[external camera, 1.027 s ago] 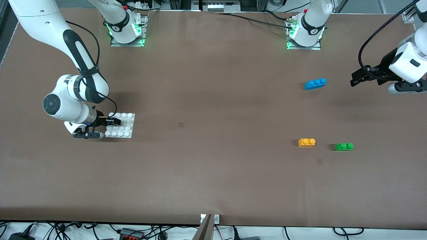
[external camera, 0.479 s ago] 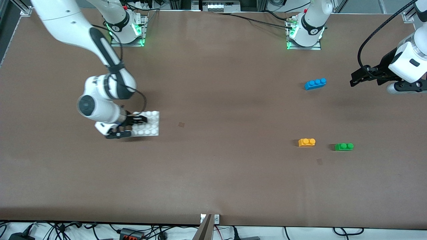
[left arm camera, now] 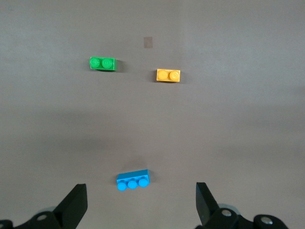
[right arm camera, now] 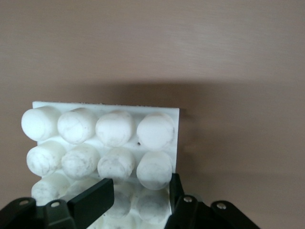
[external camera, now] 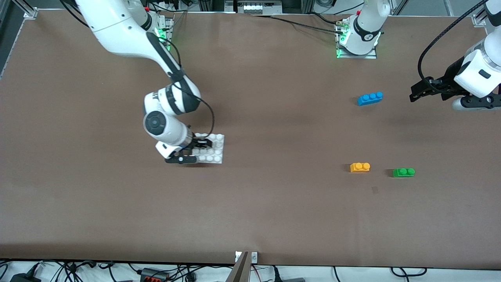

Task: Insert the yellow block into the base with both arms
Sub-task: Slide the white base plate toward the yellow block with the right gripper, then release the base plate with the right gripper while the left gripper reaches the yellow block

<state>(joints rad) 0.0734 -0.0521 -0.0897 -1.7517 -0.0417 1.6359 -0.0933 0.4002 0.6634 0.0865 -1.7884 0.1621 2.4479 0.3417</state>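
The yellow block (external camera: 360, 167) lies on the table toward the left arm's end, and also shows in the left wrist view (left arm camera: 168, 75). My right gripper (external camera: 197, 148) is shut on one edge of the white studded base (external camera: 214, 149) and holds it low over the table near the middle. In the right wrist view the base (right arm camera: 105, 138) fills the space at the gripper (right arm camera: 136, 200), with one finger at its side edge and one among the studs. My left gripper (external camera: 417, 92) is open and empty, high above the table; its wrist view shows its gripper (left arm camera: 141, 205) spread wide.
A green two-stud brick (external camera: 403, 172) lies beside the yellow block, toward the left arm's end. In the left wrist view the blue brick (left arm camera: 134, 180) shows between the fingers and the green brick (left arm camera: 102, 63) shows beside the yellow block. The brown table's front edge (external camera: 250, 258) is well off.
My right arm has carried the base from the right arm's end of the table toward the middle. The left arm and the bricks have stayed put.
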